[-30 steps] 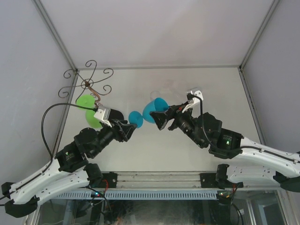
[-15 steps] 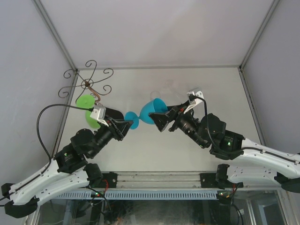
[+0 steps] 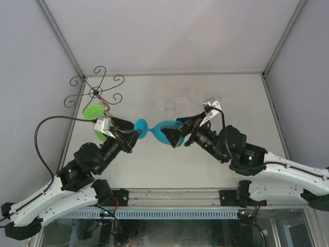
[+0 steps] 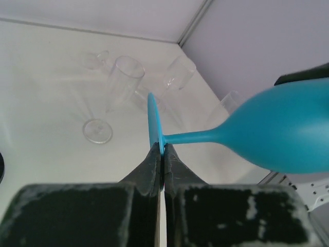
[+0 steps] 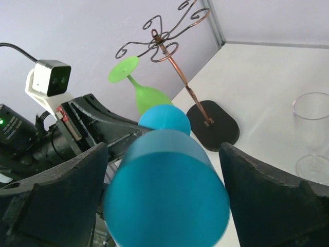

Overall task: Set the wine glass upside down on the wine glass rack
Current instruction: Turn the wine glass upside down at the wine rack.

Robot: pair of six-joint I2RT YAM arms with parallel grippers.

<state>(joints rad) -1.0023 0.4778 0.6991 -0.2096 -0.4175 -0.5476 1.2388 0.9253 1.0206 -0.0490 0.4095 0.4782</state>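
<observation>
A blue wine glass [image 3: 165,134] hangs on its side above the table between my two arms, foot to the left. My left gripper [image 3: 135,133] is shut on the rim of its round foot [image 4: 152,119], and the stem and bowl [image 4: 288,134] run off to the right. My right gripper [image 5: 162,154] stands open, with a finger [image 5: 61,190] on each side of the bowl [image 5: 164,200] and a gap on both sides. The wine glass rack [image 3: 97,93] stands at the far left. Its scroll arms [image 5: 163,35] sit on a coppery stem over a black oval base [image 5: 213,126].
A green wine glass [image 3: 94,111] hangs upside down on the rack, its bowl [image 5: 149,96] below the wire arms. Clear plastic glasses [image 4: 123,77] stand and lie on the white table beyond the arms; one upright [image 5: 311,128] is near the right gripper. Grey walls enclose the table.
My left gripper has closed on the blue glass's foot. The right gripper's fingers have spread away from the bowl. The glass has shifted a little to the left.
</observation>
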